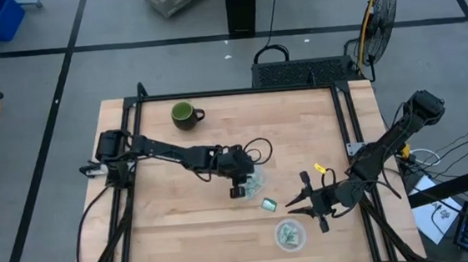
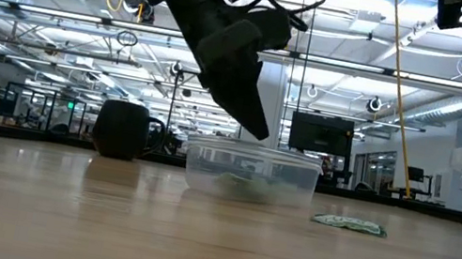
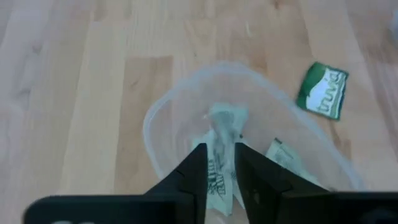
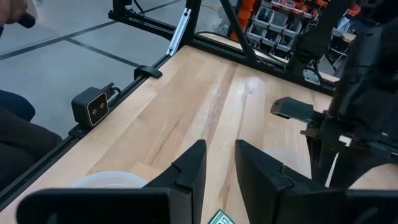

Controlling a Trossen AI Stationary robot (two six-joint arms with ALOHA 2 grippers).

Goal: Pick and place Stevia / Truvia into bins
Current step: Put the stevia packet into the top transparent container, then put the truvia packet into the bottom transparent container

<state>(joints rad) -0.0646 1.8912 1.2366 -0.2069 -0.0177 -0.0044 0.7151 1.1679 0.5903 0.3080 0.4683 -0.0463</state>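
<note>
**Left arm over the middle bin, one packet loose on the counter**

From my seat I see, farthest left on the pale wooden counter (image 1: 178,169), a dark green ceramic mug (image 1: 184,114) standing upright near the far edge. The left gripper (image 1: 240,186) hangs over the first small rounded-rectangular clear plastic bin (image 2: 250,171) near the middle of the counter. Its fingers (image 3: 198,171) stand narrowly apart above the bin's mouth, and a light green and white paper Truvia packet (image 3: 225,134) shows between and beyond their tips; I cannot tell whether they touch it. More packets lie in that bin.

Just to the right of this bin, one green Truvia packet (image 1: 268,204) lies flat on the bare wood, apart from both bins.

Further right and nearer the front edge sits the second clear plastic bin (image 1: 291,234), with packets inside it.

The right gripper (image 1: 308,202) waits beside that second bin, its fingers (image 4: 189,168) a little apart and holding nothing.
</note>
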